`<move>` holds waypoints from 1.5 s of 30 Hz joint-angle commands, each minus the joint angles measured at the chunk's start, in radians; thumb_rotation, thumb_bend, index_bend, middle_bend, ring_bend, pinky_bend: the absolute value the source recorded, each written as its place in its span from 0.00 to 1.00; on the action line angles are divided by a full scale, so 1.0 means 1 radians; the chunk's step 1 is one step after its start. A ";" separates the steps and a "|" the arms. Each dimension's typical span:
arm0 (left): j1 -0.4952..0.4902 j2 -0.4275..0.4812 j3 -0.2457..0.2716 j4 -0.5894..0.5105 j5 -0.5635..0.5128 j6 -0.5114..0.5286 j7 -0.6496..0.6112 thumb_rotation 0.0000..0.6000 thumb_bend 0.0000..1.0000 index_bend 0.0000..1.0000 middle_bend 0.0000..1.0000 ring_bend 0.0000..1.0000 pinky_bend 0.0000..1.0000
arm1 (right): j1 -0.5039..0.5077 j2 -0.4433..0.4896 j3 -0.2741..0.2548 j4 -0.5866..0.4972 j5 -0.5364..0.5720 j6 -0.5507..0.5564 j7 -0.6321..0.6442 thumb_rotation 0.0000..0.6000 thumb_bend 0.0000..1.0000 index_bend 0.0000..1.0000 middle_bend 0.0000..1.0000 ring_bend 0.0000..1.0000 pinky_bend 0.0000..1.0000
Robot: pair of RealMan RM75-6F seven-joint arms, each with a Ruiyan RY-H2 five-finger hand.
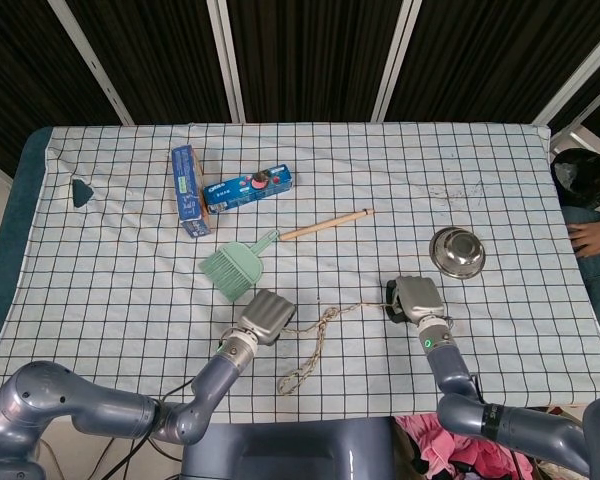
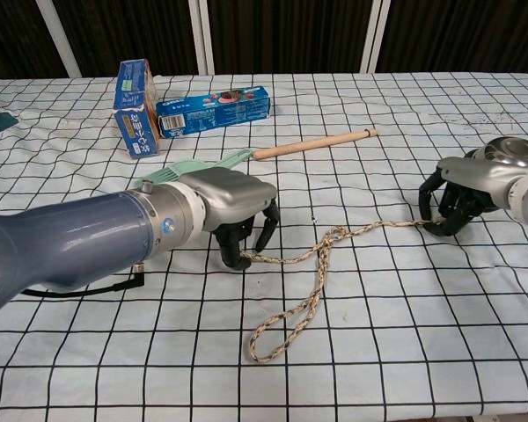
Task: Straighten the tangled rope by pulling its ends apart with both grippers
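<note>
While lettering blurs, blue boxes, rope

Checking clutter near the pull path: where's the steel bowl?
Head view: the round steel bowl sits on the table's right side, just beyond the right hand.

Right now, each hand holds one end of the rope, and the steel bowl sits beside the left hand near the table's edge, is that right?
Not quite: the bowl sits beside the right hand, not the left hand, as the head view shows. The rest stands: each hand holds one end of the rope.
</note>
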State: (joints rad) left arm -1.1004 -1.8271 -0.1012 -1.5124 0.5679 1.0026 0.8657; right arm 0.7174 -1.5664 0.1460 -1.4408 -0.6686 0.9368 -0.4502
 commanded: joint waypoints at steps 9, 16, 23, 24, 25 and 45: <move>-0.001 -0.011 0.005 0.017 -0.007 -0.006 0.014 1.00 0.31 0.55 0.93 0.80 0.73 | -0.003 0.004 0.002 0.002 0.001 -0.004 0.002 1.00 0.40 0.64 0.90 1.00 1.00; 0.000 -0.019 -0.001 0.023 -0.008 -0.004 0.016 1.00 0.33 0.57 0.93 0.80 0.73 | -0.004 0.006 0.003 0.002 -0.002 -0.006 0.004 1.00 0.40 0.64 0.90 1.00 1.00; -0.001 -0.019 -0.007 0.020 -0.022 -0.007 0.023 1.00 0.35 0.56 0.92 0.80 0.73 | -0.004 0.004 0.001 0.005 0.000 -0.008 -0.002 1.00 0.40 0.64 0.90 1.00 1.00; -0.001 -0.020 -0.008 0.021 -0.021 -0.007 0.022 1.00 0.35 0.55 0.92 0.80 0.73 | -0.003 0.003 0.001 0.005 0.000 -0.007 -0.003 1.00 0.40 0.64 0.90 1.00 1.00; -0.001 -0.021 -0.008 0.023 -0.020 -0.006 0.023 1.00 0.34 0.55 0.92 0.80 0.73 | -0.003 0.003 0.001 0.005 0.000 -0.007 -0.004 1.00 0.40 0.64 0.90 1.00 1.00; 0.001 -0.013 -0.018 0.014 -0.009 0.001 0.023 1.00 0.34 0.54 0.92 0.80 0.73 | 0.000 0.000 0.003 0.002 0.006 0.005 -0.022 1.00 0.40 0.64 0.90 1.00 1.00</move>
State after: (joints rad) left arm -1.0999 -1.8408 -0.1194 -1.4979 0.5588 1.0035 0.8883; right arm 0.7174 -1.5663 0.1495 -1.4393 -0.6626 0.9413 -0.4720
